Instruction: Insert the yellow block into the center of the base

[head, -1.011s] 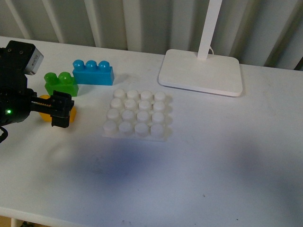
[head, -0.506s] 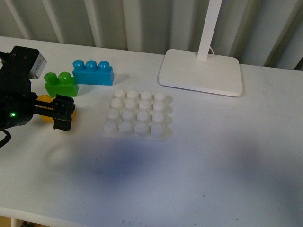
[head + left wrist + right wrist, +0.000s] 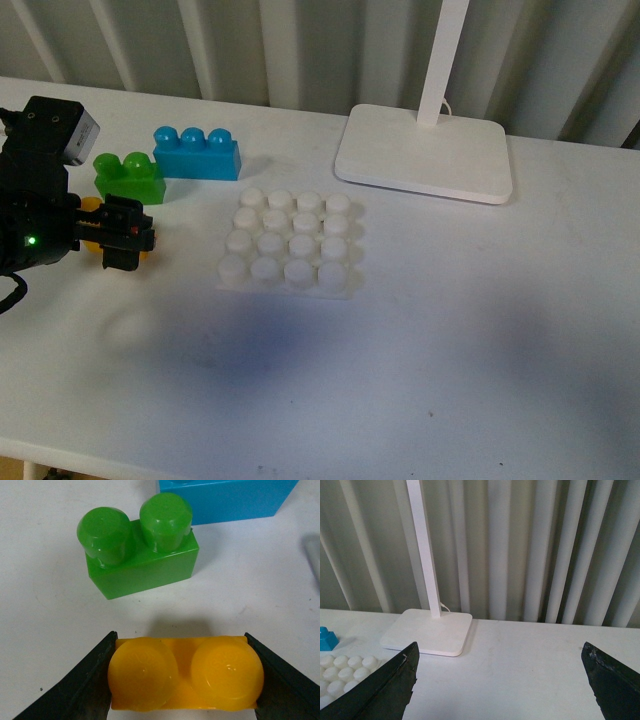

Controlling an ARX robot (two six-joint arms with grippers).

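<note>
Yellow block [image 3: 185,672] gripped by left end effector [image 3: 122,233], left of base [image 3: 290,240], apart from it; green brick [image 3: 128,177] also left of base. Right end effector [image 3: 500,685] spread wide.

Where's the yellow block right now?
In the front view, the yellow block is on the left, between the fingers of the left gripper, just nearer the robot than the green brick and left of the white studded base.

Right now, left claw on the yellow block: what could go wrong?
1. The green brick sits close beside the yellow block; the left claw could nudge it on lift.
2. The fingers hold only the block's two ends, so it might tilt and miss the base studs.
</note>
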